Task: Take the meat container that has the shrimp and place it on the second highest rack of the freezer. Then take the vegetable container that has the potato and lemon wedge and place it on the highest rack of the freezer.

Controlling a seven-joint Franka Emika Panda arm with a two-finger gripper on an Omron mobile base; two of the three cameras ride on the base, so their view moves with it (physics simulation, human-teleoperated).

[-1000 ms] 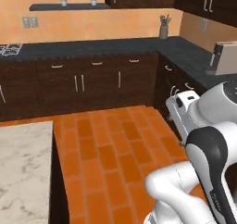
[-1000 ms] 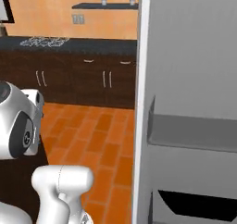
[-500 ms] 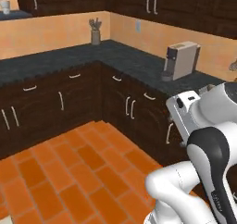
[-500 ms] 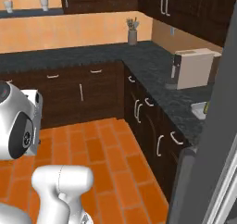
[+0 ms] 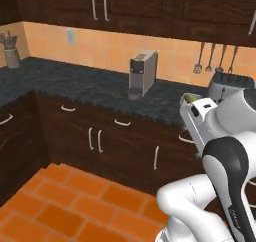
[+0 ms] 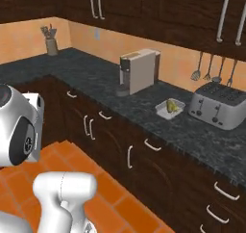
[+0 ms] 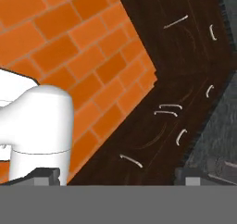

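Container (image 6: 169, 108) with the potato and lemon wedge sits on the dark counter (image 6: 96, 78), a shallow white tray with small yellow and olive pieces in it, too small to tell apart. It lies between the coffee machine (image 6: 138, 71) and the toaster (image 6: 217, 104), closer to the toaster.

Against the earlier frames the whole scene has swung, so the base has turned and the kitchen itself has not moved. A second ago the right base view held the freezer's open white compartment. Half a second ago the coffee machine stood at the right of both base views. It is now near the middle. The toaster and the utensils (image 6: 211, 68) hanging on the wall have come into sight. The utensil pot (image 6: 50, 44) has slid to the far left.

The claw (image 7: 119, 177) is released. Its two dark tips rise far apart at the bottom of the hand view, with nothing between them. It looks down on the orange brick floor (image 7: 69, 56) and the dark lower cabinets (image 7: 176, 79) where they meet in a corner.

The container is well apart from the claw, up on the counter above those cabinets. In the left base view a corner of it (image 5: 190, 98) peeks out just over the arm (image 5: 220, 136), with the toaster beyond.
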